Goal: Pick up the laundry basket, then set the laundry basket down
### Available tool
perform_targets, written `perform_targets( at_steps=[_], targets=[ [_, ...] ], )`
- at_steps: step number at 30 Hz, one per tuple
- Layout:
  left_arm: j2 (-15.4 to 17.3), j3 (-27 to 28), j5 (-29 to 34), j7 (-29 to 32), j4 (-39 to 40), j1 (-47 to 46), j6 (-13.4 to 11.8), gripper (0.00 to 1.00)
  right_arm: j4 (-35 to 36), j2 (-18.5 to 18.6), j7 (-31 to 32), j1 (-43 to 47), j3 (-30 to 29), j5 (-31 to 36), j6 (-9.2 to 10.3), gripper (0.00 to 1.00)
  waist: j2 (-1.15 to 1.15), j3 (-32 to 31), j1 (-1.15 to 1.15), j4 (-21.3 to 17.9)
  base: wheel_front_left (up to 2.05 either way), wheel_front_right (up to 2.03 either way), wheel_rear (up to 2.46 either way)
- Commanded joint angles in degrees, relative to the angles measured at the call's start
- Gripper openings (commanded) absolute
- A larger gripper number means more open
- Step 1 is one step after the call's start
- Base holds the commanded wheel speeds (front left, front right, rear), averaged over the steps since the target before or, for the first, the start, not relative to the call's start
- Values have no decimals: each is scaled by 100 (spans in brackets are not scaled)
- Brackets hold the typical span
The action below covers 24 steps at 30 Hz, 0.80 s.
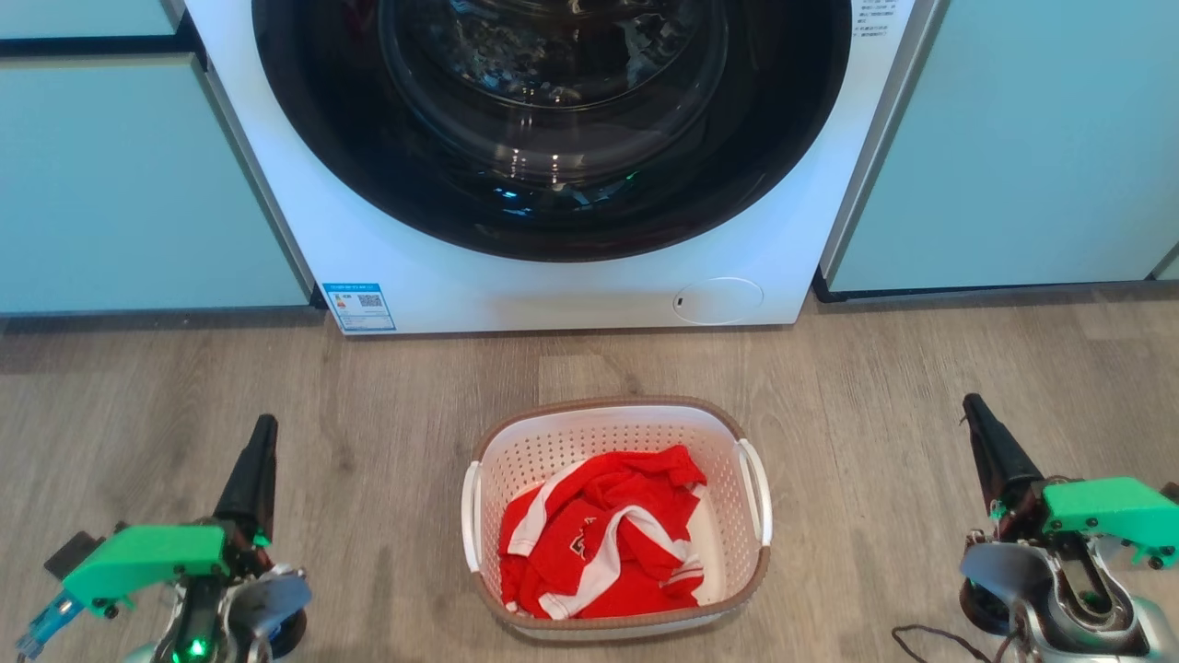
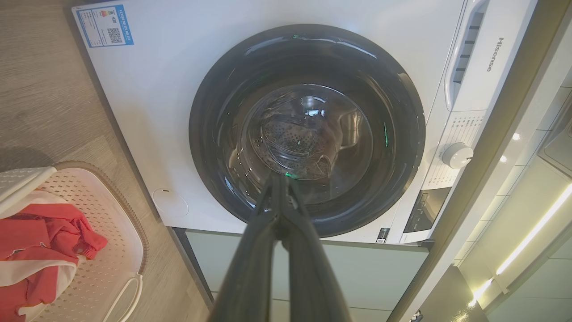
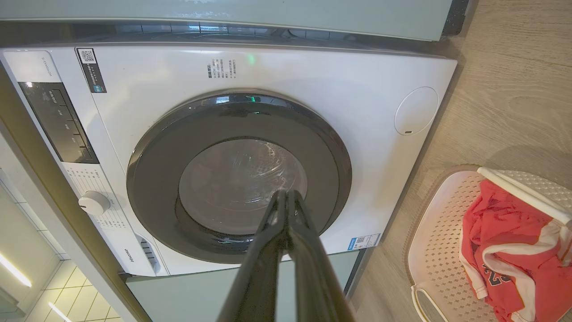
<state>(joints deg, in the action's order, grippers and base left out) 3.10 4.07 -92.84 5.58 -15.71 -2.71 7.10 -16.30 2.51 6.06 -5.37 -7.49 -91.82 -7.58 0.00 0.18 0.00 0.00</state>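
The left gripper (image 1: pixel 265 425) and right gripper (image 1: pixel 972 403), each with its dark fingers pressed together on nothing, flank the brown-rimmed white perforated plastic laundry basket (image 1: pixel 603 435). It sits upright on the wood-look floor (image 1: pixel 368 387), well apart from both, with one side handle towards each. Its long axis runs left to right.

Head view down from above; both wrist views low, toward the shared washing machine (image 1: pixel 553 295)
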Motion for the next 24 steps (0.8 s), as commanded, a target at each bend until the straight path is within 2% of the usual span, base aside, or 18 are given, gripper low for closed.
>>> perform_targets(
  at_steps=[1, 24],
  targets=[
    [20, 189, 21, 46, 167, -344, 38, 0, 227, 37, 43, -81, 96, -34, 9, 0, 0, 0, 0, 0, 0, 0, 0],
    [8, 207, 36, 60, 167, -345, 38, 0, 227, 37, 43, -81, 97, -35, 9, 0, 0, 0, 0, 0, 0, 0, 0]
  ],
)
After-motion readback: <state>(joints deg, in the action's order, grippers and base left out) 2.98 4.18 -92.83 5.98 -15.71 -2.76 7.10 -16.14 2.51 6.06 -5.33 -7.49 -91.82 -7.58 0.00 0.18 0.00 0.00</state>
